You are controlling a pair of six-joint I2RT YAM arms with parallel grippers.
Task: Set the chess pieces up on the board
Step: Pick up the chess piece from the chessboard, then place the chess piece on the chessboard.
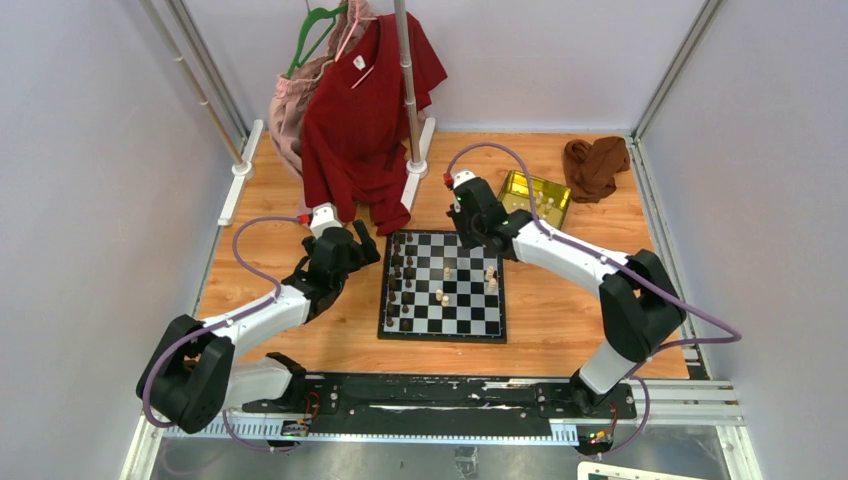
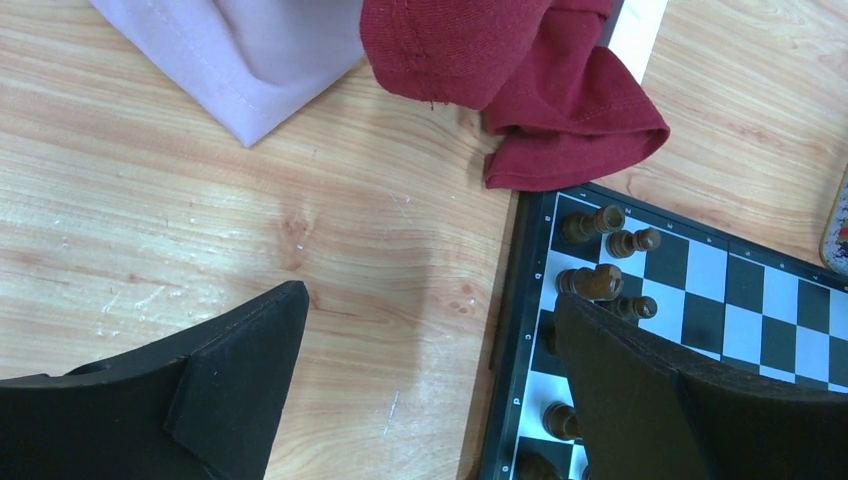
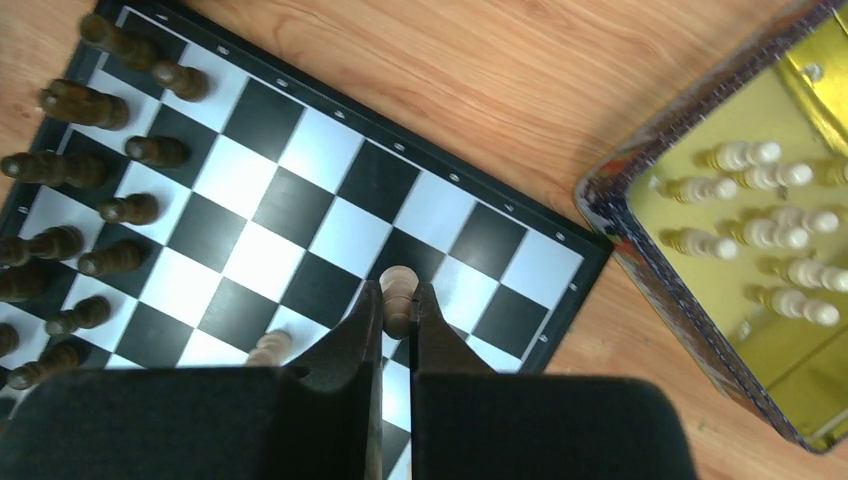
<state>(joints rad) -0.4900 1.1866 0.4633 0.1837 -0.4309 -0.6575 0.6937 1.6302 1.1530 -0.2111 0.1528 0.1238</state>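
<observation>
The black-and-white board [image 1: 460, 318] lies mid-table. Dark pieces [image 1: 400, 268] stand in two columns along its left side; a few cream pieces [image 1: 442, 296] stand in its middle and right part. My right gripper [image 3: 399, 300] is shut on a cream piece [image 3: 399, 284] and holds it above the board's far right corner [image 3: 540, 270]; the gripper hides it in the top view [image 1: 468, 222]. My left gripper [image 2: 430, 310] is open and empty over bare wood just left of the board's left edge [image 2: 520, 330]; its right finger [image 2: 640, 390] hides some dark pieces [image 2: 592, 282].
A gold tin [image 1: 535, 198] with several cream pieces [image 3: 770, 235] sits right of the board's far corner. A red shirt [image 1: 365, 115] and a pink garment [image 1: 295, 105] hang on a stand [image 1: 408, 80] behind the board. A brown cloth [image 1: 595, 165] lies far right.
</observation>
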